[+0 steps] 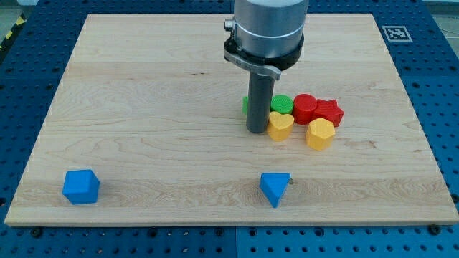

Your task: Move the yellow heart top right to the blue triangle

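Because the yellow heart (280, 125) had to end up at the top right of the blue triangle (275, 188), I had my tip (256, 131) set down just to the view's left of the heart, touching or nearly touching its side; I could not tell which. The tool was a bare rod, gripping nothing, so it could only shove. From the heart, the triangle lay well below, near the board's lower edge and almost straight down. Crowded against the heart were a green block (281, 104) above it, a red round block (305, 108) and a red star (329, 111) to its upper right, and a yellow hexagon (320, 133) just to its right. I judged that a push from that side would drive the heart into the hexagon, so I would rather come round above it. A blue cube (80, 186) sat far to the heart's lower left, out of the way.
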Controlling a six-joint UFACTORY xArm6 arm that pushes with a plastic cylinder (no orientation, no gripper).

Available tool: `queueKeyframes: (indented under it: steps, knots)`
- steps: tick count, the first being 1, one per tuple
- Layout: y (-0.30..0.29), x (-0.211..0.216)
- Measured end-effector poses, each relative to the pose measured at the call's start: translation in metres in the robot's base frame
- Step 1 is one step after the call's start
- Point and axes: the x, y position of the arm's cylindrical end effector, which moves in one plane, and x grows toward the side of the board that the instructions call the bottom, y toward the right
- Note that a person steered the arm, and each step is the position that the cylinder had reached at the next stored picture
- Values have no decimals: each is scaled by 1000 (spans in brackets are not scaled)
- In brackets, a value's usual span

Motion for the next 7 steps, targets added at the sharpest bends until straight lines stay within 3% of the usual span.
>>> queueKeyframes:
  steps: [3,7]
  knots:
    - [27,-22]
    - [56,35]
